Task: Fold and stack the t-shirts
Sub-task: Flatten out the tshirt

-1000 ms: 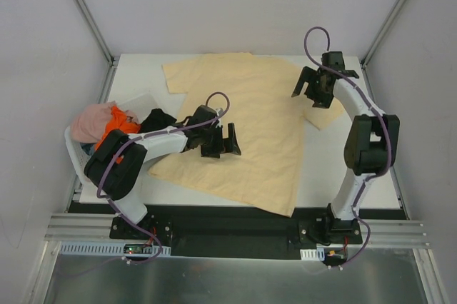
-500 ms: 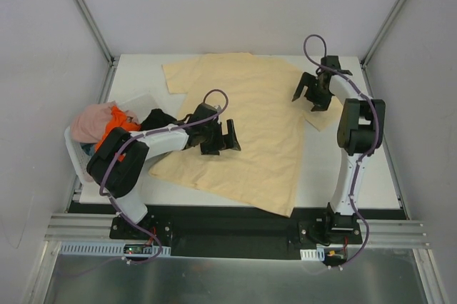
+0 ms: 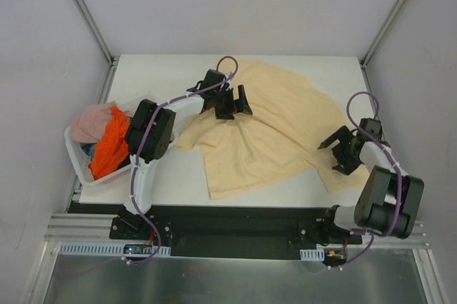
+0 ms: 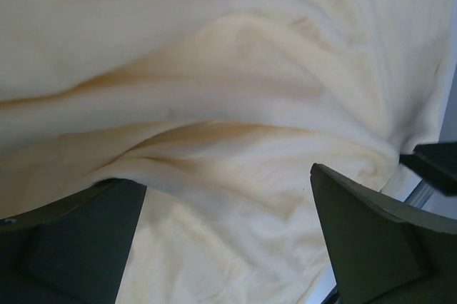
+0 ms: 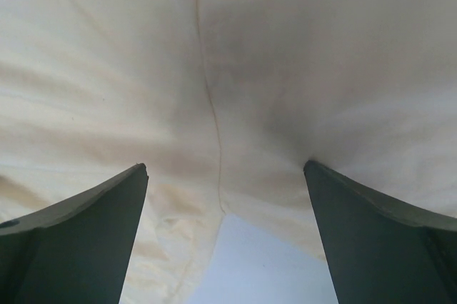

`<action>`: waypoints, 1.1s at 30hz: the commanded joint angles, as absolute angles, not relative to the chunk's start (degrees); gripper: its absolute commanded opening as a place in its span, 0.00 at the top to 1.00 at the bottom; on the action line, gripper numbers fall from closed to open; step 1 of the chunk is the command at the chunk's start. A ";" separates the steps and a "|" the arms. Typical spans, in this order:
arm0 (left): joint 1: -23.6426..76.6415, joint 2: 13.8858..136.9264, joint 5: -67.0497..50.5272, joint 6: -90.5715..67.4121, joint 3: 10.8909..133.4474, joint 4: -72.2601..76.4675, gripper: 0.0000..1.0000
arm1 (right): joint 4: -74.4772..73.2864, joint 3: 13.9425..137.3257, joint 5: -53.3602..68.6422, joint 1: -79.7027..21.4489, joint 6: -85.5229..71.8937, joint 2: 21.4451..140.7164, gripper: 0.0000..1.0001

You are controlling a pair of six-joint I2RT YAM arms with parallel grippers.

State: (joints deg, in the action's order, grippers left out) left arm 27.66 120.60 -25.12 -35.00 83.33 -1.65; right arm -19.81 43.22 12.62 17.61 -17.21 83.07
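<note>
The pale yellow-beige t-shirt lies rumpled and skewed across the middle of the table, with folds running from the far centre to the near right. My left gripper is open over its far left part; cloth fills the left wrist view between the spread fingers. My right gripper is open at the shirt's near right edge; a seam and the cloth's edge show between its fingers. The orange shirt and the pink shirt lie in the basket. The black shirt does not show.
The white plastic basket stands at the table's left edge, beside the left arm's base link. Bare white table shows near left of the shirt and under the right gripper. Metal frame posts rise at the far corners.
The shirt lay flat and spread; now it is bunched and pulled toward the right. My left gripper has moved to the far centre, and my right gripper has moved from the far right to the near right.
</note>
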 commanded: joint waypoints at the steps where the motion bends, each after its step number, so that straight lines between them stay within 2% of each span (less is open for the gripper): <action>1: 27.77 128.22 -33.47 -31.64 96.11 -3.51 0.01 | -34.50 31.48 6.86 17.31 -19.95 70.80 0.02; 4: 27.95 131.48 -35.42 -31.38 101.93 -4.30 0.01 | -41.01 28.83 5.45 17.31 -20.74 58.25 0.02; 7: 28.12 130.26 -36.74 -30.15 102.57 -4.75 0.01 | -44.37 33.19 6.33 17.31 -16.81 48.03 0.03; 12: 28.65 118.59 -34.20 -26.03 94.15 -4.92 0.01 | -39.04 45.06 6.32 17.23 -9.41 48.15 0.04; 17: 29.79 105.94 -30.94 -26.01 79.12 -4.92 0.01 | -32.97 56.05 14.23 16.44 -9.14 64.92 0.04; 21: 31.81 100.82 -29.80 -28.12 68.32 -4.92 0.01 | -27.18 67.11 10.73 10.39 -8.97 82.03 0.03; 28: 33.40 99.05 -26.72 -32.43 60.74 -4.83 0.01 | -32.51 89.70 12.21 7.30 -8.35 109.93 0.01; 33: 34.01 97.48 -25.58 -34.28 55.83 -4.83 0.01 | -34.36 92.38 13.45 7.29 -7.91 118.55 0.01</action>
State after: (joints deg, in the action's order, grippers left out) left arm 33.71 99.94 -27.66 -31.73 58.98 -5.37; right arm -30.30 90.15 12.62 7.09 -9.23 115.87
